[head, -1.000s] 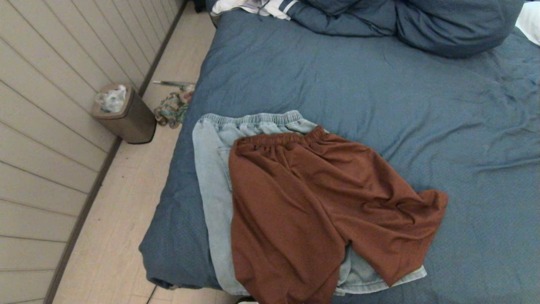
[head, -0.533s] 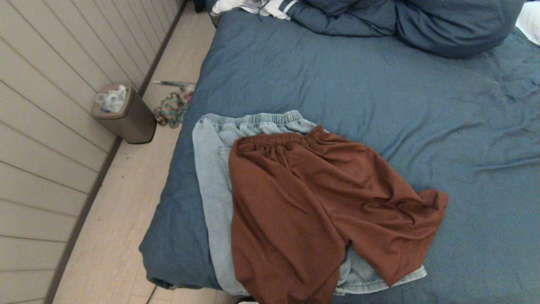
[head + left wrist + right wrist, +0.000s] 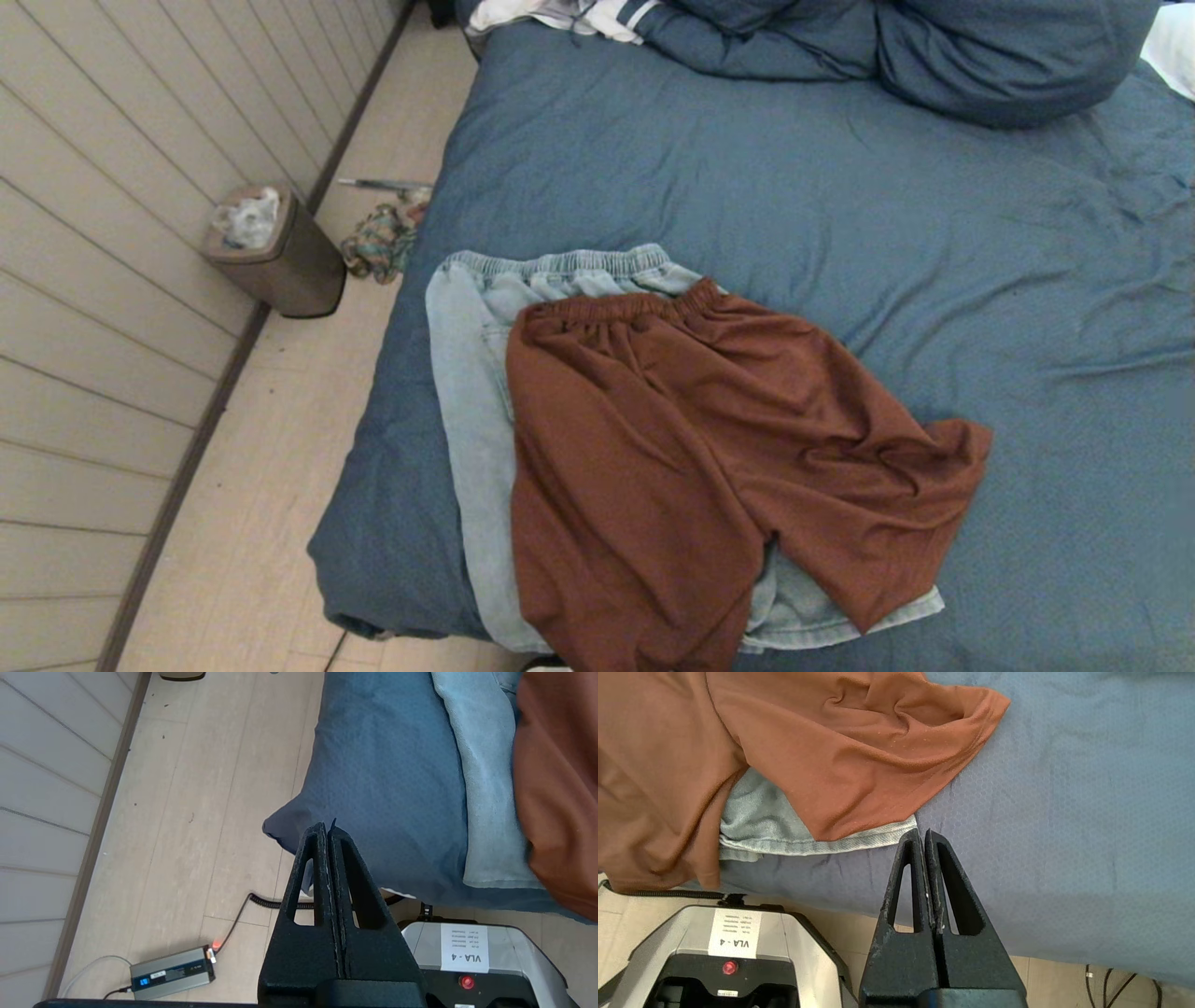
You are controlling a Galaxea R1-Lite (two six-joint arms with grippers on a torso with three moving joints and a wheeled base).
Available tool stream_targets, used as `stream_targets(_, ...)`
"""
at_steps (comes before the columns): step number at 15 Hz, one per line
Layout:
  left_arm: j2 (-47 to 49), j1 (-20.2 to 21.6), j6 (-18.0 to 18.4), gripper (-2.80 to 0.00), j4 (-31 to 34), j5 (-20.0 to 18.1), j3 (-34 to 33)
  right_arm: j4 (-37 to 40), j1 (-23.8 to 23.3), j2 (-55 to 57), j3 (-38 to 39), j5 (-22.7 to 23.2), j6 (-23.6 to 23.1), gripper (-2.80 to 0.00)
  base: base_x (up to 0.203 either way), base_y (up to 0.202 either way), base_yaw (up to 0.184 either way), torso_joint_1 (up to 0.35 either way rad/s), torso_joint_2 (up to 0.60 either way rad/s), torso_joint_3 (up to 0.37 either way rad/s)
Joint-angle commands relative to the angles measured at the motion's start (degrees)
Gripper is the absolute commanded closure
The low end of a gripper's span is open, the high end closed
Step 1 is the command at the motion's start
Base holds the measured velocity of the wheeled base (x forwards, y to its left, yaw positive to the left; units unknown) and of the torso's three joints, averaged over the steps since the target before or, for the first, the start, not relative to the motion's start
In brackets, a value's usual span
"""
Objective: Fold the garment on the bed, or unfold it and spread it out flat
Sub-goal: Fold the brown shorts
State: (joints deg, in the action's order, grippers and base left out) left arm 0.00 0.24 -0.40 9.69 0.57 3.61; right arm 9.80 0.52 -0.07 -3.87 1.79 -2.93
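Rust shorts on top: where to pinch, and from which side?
Take the rust shorts by the free leg hem near the right gripper, from the bed's near edge. That hem lies partly on bare bedding; its lower corner overlaps the denim shorts.

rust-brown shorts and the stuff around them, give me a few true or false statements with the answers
1. The rust-brown shorts lie on top of the light denim shorts. True.
2. The left gripper is shut on the denim shorts. False: its jaws are shut on nothing, and it sits off the near corner of the bed.
3. The right gripper is shut and holds nothing. True.
4. The small bin stands on the bed. False: it stands on the floor by the wall.
5. Both waistbands point toward the far end of the bed. True.
6. The rust-brown shorts are neatly folded in half. False: they lie opened out, legs spread and wrinkled.
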Motion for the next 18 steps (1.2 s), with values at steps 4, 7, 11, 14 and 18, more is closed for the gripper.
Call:
stream_targets(4, 0.1, -0.1, 0.0, 0.0, 0.0, 0.0, 0.1, -0.4, 0.0, -0.5, 0.3, -0.3, 0.2, 0.0, 0.0, 0.0, 0.0, 0.0, 0.0, 0.0)
stream_targets(7, 0.1, -0.1, 0.7, 0.0, 0.0, -0.1, 0.1, -0.7, 0.0, -0.5, 0.4, -0.3, -0.1, 0.0, 0.0, 0.0, 0.0, 0.0, 0.0, 0.0)
stream_targets(11, 2.2, 0.0, 0.4, 0.0, 0.5, 0.1, 2.6, 0.3, 0.0, 1.5, -3.5, 0.4, -0.2, 0.0, 0.0, 0.0, 0.0, 0.0, 0.0, 0.0)
stream_targets(14, 16.0, 0.0, -3.4, 0.0, 0.2, -1.1, 15.5, 0.7, 0.5, 14.7, -14.5, 1.2, 3.5, 0.0, 0.0, 0.0, 0.0, 0.0, 0.0, 0.0)
stream_targets(18, 32.7, 0.0, -8.7, 0.0, -0.6, -5.9, 31.1, 0.7, 4.0, 31.9, -30.5, 1.7, 13.0, 0.0, 0.0, 0.0, 0.0, 0.0, 0.0, 0.0)
